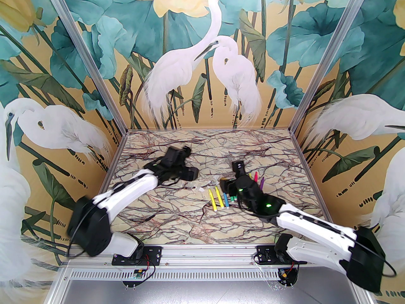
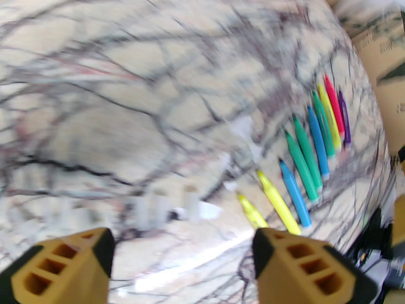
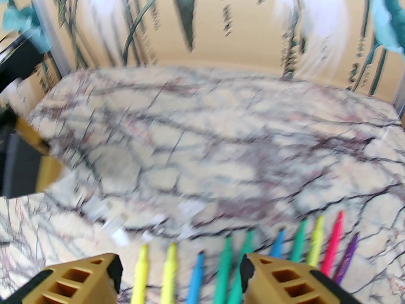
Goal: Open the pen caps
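Right of the table's [image 1: 177, 223] centre, a row of pens [image 1: 221, 198].
The pen caps [image 2: 158, 201] lie loose just left of the row; the left jaws and the right jaws stand apart, empty.

Table [image 1: 177, 223]: marble-print top, smooth, light sheen with a bright glare streak.
Pens [image 2: 303, 166]: smooth coloured plastic, slightly glossy.
Pen caps [image 2: 158, 204]: clear plastic, probably glossy; view blurred.
Left gripper [image 2: 181, 237] fingers [image 2: 63, 264]: matt ochre plastic.
Front rail [image 1: 202, 254]: bare satin metal.
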